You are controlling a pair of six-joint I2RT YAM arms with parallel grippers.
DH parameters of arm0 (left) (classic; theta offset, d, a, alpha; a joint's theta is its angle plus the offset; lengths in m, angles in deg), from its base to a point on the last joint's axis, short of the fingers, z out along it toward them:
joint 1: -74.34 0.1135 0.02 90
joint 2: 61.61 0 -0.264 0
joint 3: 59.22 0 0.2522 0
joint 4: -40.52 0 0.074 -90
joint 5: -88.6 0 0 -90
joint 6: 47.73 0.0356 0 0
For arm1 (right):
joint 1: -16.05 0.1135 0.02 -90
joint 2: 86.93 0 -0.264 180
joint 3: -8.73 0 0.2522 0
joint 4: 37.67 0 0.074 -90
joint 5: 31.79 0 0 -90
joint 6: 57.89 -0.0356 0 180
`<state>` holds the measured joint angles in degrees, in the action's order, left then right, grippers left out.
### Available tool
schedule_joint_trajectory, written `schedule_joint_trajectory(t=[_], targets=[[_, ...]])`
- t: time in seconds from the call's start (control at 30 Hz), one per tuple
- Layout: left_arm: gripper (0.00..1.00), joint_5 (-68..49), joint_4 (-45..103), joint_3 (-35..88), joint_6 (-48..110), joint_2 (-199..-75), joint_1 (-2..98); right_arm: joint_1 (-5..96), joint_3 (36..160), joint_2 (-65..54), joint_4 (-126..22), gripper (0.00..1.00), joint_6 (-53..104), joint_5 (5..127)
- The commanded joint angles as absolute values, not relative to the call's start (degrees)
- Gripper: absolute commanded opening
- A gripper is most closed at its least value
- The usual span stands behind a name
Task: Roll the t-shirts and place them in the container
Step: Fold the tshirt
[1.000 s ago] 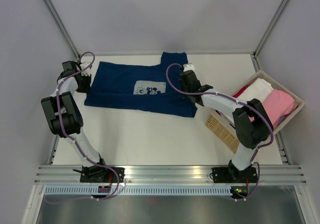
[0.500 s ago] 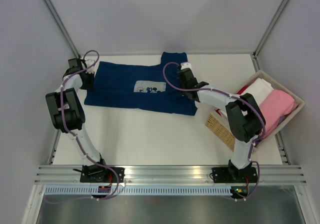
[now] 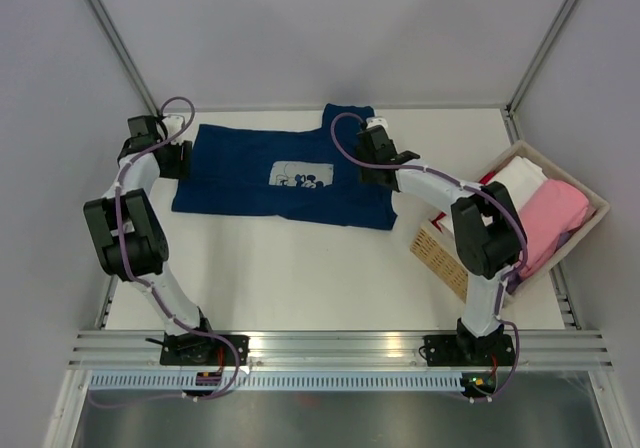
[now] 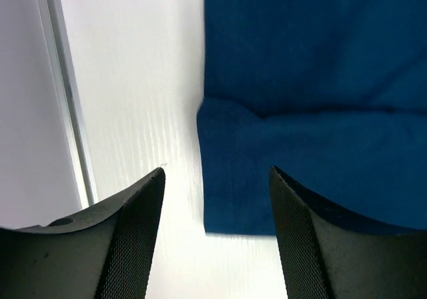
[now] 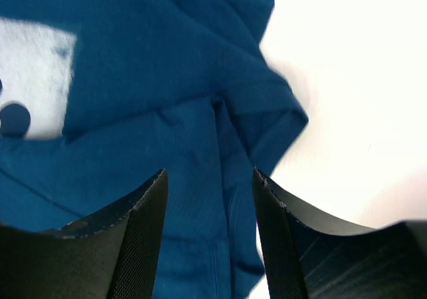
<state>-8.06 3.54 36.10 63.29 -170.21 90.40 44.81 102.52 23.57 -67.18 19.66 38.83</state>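
Note:
A navy blue t-shirt [image 3: 250, 180] with a pale chest print [image 3: 300, 176] lies spread flat at the back of the white table. My left gripper [image 3: 173, 158] is at the shirt's left edge and stands open. In the left wrist view a folded corner of the cloth [image 4: 300, 165] lies on the table between and beyond the left gripper [image 4: 217, 172], held by neither finger. My right gripper [image 3: 379, 166] hovers open over the shirt's right part. In the right wrist view the right gripper [image 5: 209, 172] has creased cloth [image 5: 167, 79] below it, with nothing pinched.
A basket [image 3: 592, 196] at the right edge holds a white bundle [image 3: 515, 180] and a pink bundle [image 3: 555, 213], with red cloth behind. Its side wall is woven. A metal rail [image 4: 67, 92] runs along the table's left edge.
Both grippers have gone from shut on the shirt's edges to open and let the cloth go. The shirt now lies flat, and the right gripper has drawn back a little.

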Motion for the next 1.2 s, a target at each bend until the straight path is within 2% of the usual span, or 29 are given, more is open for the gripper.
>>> schedule_joint_trajectory(t=[0.0, 0.2, 0.37, 0.57, 0.8, 0.9, 0.93, 1.0, 1.03, 1.17], targets=[[0.67, -9.9, 4.0, 30.6, 70.8, -161.6, 90.0, 44.9, 103.3, 18.7, -73.5, 0.59, 16.4, 37.7], [0.63, -3.9, 5.3, 21.9, 80.0, -163.8, 89.7, 47.2, 96.1, 13.9, -77.9, 0.46, 14.8, 43.6], [0.70, -5.6, 9.4, 18.4, 83.5, -163.3, 89.0, 49.7, 91.5, 13.5, -77.6, 0.46, 13.8, 46.7], [0.71, -4.1, 11.5, 17.7, 85.6, -165.9, 88.2, 49.7, 88.7, 15.9, -75.3, 0.47, 12.9, 45.7], [0.69, -4.0, 17.0, 14.7, 85.4, -166.8, 88.1, 47.0, 86.3, 17.8, -73.4, 0.37, 11.8, 47.0], [0.46, -4.0, 18.0, 13.8, 85.3, -167.4, 88.1, 46.9, 85.9, 17.7, -73.8, 0.36, 12.3, 47.0], [0.32, -4.1, 17.9, 13.4, 85.3, -167.3, 88.2, 46.9, 86.0, 17.4, -74.2, 0.36, 12.4, 47.0], [0.16, -4.1, 17.9, 12.0, 85.8, -166.6, 88.3, 46.9, 86.0, 17.4, -74.5, 0.36, 12.8, 46.7], [0.03, -3.7, 18.0, 11.4, 86.1, -165.9, 88.3, 46.9, 85.9, 17.4, -74.6, 0.36, 12.8, 46.8], [0.02, -2.3, 17.9, 7.9, 88.1, -162.0, 89.2, 47.1, 84.9, 17.1, -76.4, 0.34, 12.5, 48.9]])
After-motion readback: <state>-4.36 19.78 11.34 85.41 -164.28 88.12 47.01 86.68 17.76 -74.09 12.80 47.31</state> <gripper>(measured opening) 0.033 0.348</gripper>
